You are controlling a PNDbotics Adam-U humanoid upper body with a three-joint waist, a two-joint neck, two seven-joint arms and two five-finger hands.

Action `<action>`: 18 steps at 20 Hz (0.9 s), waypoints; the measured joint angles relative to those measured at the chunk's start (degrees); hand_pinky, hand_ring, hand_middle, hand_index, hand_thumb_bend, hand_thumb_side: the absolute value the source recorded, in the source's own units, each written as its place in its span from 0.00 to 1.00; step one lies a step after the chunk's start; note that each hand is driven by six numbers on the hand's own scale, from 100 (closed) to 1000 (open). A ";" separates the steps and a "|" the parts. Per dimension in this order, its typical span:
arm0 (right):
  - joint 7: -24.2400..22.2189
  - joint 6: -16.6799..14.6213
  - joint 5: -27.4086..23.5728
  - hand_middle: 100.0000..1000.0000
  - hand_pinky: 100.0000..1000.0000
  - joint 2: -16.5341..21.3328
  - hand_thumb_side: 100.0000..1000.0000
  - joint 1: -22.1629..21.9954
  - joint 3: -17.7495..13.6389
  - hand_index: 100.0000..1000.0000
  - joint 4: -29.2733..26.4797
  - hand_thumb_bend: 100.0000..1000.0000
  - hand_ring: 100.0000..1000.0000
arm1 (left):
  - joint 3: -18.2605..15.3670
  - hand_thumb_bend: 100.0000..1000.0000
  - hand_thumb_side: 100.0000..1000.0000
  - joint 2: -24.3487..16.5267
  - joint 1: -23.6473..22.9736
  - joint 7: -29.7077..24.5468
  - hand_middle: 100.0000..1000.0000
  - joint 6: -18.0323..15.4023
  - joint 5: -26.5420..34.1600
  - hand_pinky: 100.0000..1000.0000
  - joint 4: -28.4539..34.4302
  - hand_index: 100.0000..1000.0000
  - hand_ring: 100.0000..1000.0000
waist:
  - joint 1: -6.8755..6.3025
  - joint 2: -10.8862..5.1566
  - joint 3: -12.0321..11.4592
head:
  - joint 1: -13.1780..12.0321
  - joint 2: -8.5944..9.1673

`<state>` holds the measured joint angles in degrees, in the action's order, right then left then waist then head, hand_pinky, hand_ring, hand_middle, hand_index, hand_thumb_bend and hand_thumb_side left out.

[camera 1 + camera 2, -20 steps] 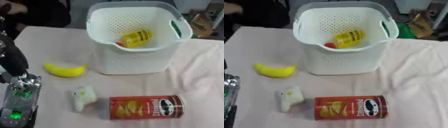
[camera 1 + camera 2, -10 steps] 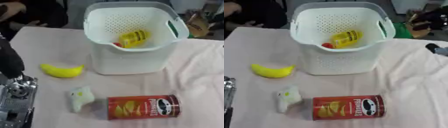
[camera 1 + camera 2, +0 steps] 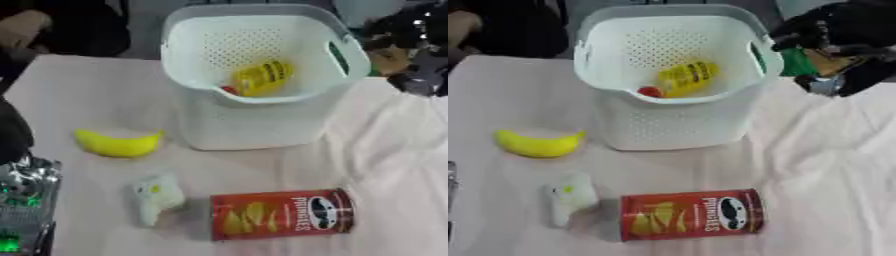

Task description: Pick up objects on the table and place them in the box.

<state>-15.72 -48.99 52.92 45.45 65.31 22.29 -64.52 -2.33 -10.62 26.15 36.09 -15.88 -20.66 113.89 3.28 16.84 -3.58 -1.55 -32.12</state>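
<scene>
A white perforated plastic basket (image 3: 677, 95) stands on the cloth-covered surface (image 3: 815, 165), which is wrinkled to the basket's right. Inside the basket lies a yellow bottle-shaped thing (image 3: 686, 77) with a small red piece (image 3: 650, 91) touching it. Left of the basket, apart from it, lies a smooth yellow banana (image 3: 538, 144). In front of the basket a red cylindrical chip can (image 3: 692, 214) lies on its side, and just left of the can sits a lumpy white object (image 3: 567, 196) with a yellow spot. The right hand (image 3: 843, 35) hovers right of the basket's rim, black and blurred; whether its fingers are clenched or released I cannot tell. The left hand (image 3: 24, 200) shows far left of the can, metallic, its fingers unclear.
</scene>
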 measured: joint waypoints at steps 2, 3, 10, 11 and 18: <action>-0.03 0.03 0.15 1.00 0.91 -1.49 0.93 0.71 -0.08 1.00 1.26 0.04 1.00 | 0.01 0.00 1.00 0.01 0.01 0.01 0.88 -0.01 0.04 0.75 0.00 0.94 0.82 | -0.02 0.00 -0.07 | 0.20 0.03; -0.09 0.09 0.35 1.00 0.91 -2.13 0.93 0.80 -0.26 1.00 2.16 0.04 1.00 | 0.01 0.00 1.00 0.03 0.01 0.01 0.88 -0.02 0.07 0.75 0.00 0.94 0.82 | -0.06 0.00 -0.31 | 0.33 0.08; -0.59 0.59 1.42 1.00 0.92 -4.47 0.94 0.74 -0.90 1.00 5.36 0.05 1.00 | 0.01 0.00 1.00 0.05 0.02 0.03 0.88 -0.01 0.23 0.75 0.00 0.94 0.82 | -0.37 0.01 -0.50 | -0.12 0.44; -0.62 0.62 1.25 1.00 0.92 -4.47 0.94 0.73 -0.89 1.00 5.29 0.05 1.00 | 0.01 0.00 1.00 0.05 0.02 0.04 0.88 0.00 0.24 0.75 0.00 0.94 0.82 | -0.36 0.02 -0.47 | -0.32 0.44; -0.76 0.76 -1.57 1.00 0.90 -3.07 0.98 -1.38 -0.75 1.00 -0.49 0.03 1.00 | 0.01 0.00 1.00 0.05 0.02 0.03 0.88 0.07 0.39 0.75 0.00 0.94 0.82 | -0.40 0.02 -0.19 | -1.36 0.45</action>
<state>-16.48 -48.23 51.35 42.38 63.93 21.54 -65.01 -2.32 -10.58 26.17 36.12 -15.82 -20.27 113.89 2.89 16.87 -3.77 -2.91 -31.68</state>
